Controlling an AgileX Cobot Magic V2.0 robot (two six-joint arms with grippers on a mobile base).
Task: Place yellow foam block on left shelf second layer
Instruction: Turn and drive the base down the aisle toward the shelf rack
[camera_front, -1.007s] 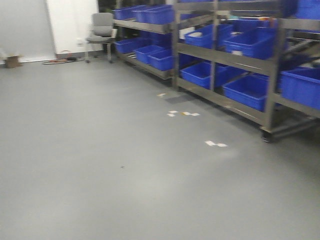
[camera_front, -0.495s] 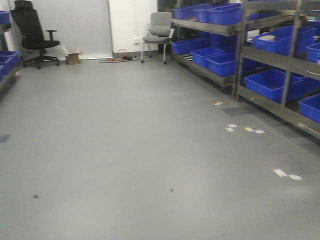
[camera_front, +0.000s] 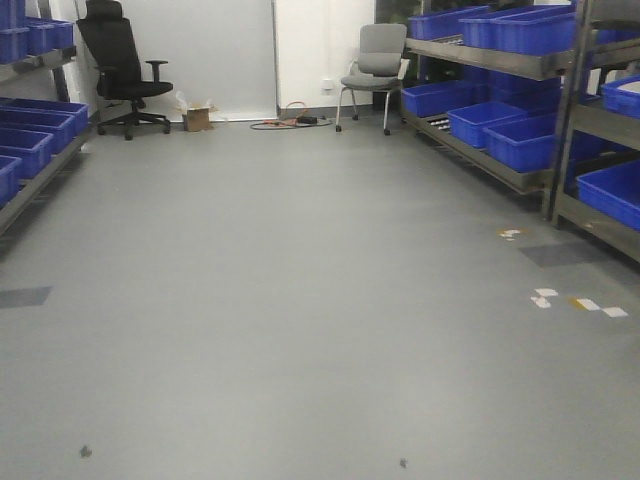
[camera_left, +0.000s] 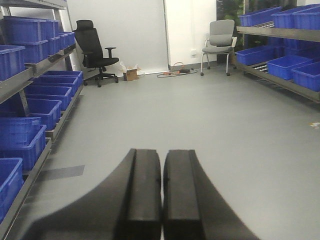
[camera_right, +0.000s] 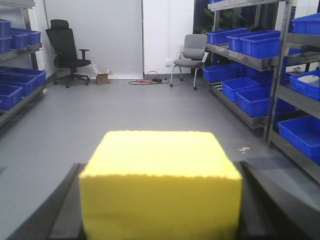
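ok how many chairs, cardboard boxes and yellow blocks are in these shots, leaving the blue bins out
chairs: 2 (black office chair, grey chair)
cardboard box: 1
yellow foam block: 1
total: 4

Bright yellow foam block (camera_right: 160, 180), plain fine-textured cuboid, clamped level in the right gripper (camera_right: 161, 220), broad face up.

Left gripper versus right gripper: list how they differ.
The left gripper is nearly shut and empty, its fingers almost touching; the right gripper holds the yellow foam block, its fingers spread at the block's sides. Both have dark fingers and face down the aisle.
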